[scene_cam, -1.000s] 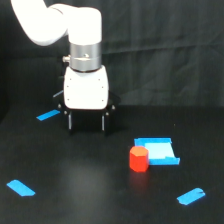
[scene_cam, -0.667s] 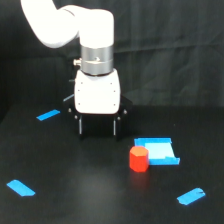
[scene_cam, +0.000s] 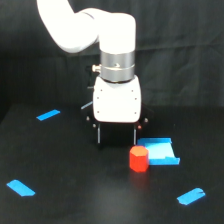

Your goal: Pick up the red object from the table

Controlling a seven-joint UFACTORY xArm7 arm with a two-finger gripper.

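The red object [scene_cam: 138,158] is a small stubby red-orange block standing on the black table [scene_cam: 75,200], right of centre. My gripper [scene_cam: 117,140] hangs under the white arm, just left of and behind the block. Its two dark fingers [scene_cam: 99,136] point down with a wide gap between them and nothing held, so it is open. The right finger ends close above the block's top left edge; I cannot tell whether they touch.
A flat pale-blue patch edged with bright blue tape lies just right of and slightly behind the block, touching or nearly touching it. Blue tape strips lie at the back left [scene_cam: 48,114], front left [scene_cam: 20,188] and front right [scene_cam: 191,196]. A black curtain hangs behind.
The arm has moved toward the exterior view's right and nearer the camera, bringing the open gripper from well left of the red block to right beside it. The block and patch stayed put.
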